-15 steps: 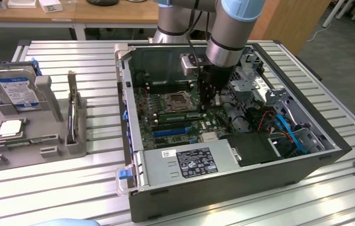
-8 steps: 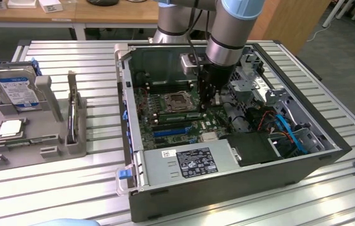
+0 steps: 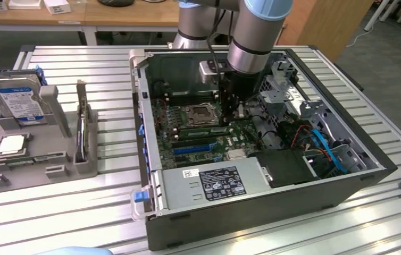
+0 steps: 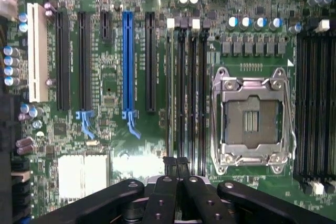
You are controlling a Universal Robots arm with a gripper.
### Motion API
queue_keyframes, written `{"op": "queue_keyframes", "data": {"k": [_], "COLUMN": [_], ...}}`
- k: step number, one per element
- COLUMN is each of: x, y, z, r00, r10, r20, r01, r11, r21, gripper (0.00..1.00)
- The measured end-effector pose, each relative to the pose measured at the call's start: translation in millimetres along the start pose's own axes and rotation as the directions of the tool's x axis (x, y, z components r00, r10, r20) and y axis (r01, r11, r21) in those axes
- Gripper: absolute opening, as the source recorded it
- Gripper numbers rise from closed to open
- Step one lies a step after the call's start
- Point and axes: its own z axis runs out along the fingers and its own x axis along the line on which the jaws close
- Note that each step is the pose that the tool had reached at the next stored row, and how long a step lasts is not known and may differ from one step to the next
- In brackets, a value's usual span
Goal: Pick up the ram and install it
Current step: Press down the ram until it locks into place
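Note:
My gripper (image 3: 233,117) reaches down into the open computer case (image 3: 328,196), over the motherboard (image 3: 186,141). Its fingers are shut together with nothing visible between them. A long green ram (image 3: 202,130) stands in a memory slot beside the CPU socket (image 3: 199,112), just to the exterior view's left of the fingertips. In the wrist view the closed gripper (image 4: 176,165) hangs over one end of the row of memory slots (image 4: 188,93), next to the empty CPU socket (image 4: 251,121). Whether the tips touch the ram I cannot tell.
A grey holder (image 3: 16,175) at the exterior view's left carries a silver hard drive (image 3: 19,101), a small square CPU chip (image 3: 13,144) and a thin board standing on edge (image 3: 81,130). The power supply (image 3: 215,183) and cables (image 3: 321,143) crowd the case.

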Motion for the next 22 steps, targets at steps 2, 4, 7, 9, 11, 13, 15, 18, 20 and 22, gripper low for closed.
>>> {"op": "queue_keyframes", "data": {"k": [2, 4, 7, 9, 11, 13, 15, 18, 20, 22], "x": [0.1, 0.2, 0.4, 0.5, 0.5, 0.6, 0.7, 0.9, 0.9, 1.0], "y": [3.8, 7.7, 13.9, 17.9, 21.8, 25.8, 29.7, 35.3, 39.1, 42.9], "z": [-0.1, -0.2, -0.1, 0.0, 0.1, 0.2, 0.3, 0.5, 0.6, 0.7], "r00": [1.0000, 1.0000, 1.0000, 1.0000, 1.0000, 1.0000, 1.0000, 1.0000, 1.0000, 1.0000], "r10": [0.000, 0.000, 0.000, 0.000, 0.000, 0.000, 0.000, 0.000, 0.000, 0.000], "r20": [0.0000, -0.0001, 0.0000, 0.0000, 0.0000, 0.0000, 0.0001, 0.0001, 0.0002, 0.0002], "r01": [0.000, 0.000, 0.000, 0.000, 0.000, 0.000, 0.000, 0.000, 0.000, 0.000], "r11": [1.0000, 1.0000, 1.0000, 1.0000, 1.0000, 1.0000, 1.0000, 1.0000, 0.9999, 0.9999], "r21": [0.0003, 0.0008, 0.0023, 0.0036, 0.0049, 0.0061, 0.0074, 0.0090, 0.0104, 0.0120], "gripper": [0.10, 0.10, 0.10, 0.10, 0.10, 0.10, 0.10, 0.10, 0.10, 0.10]}}
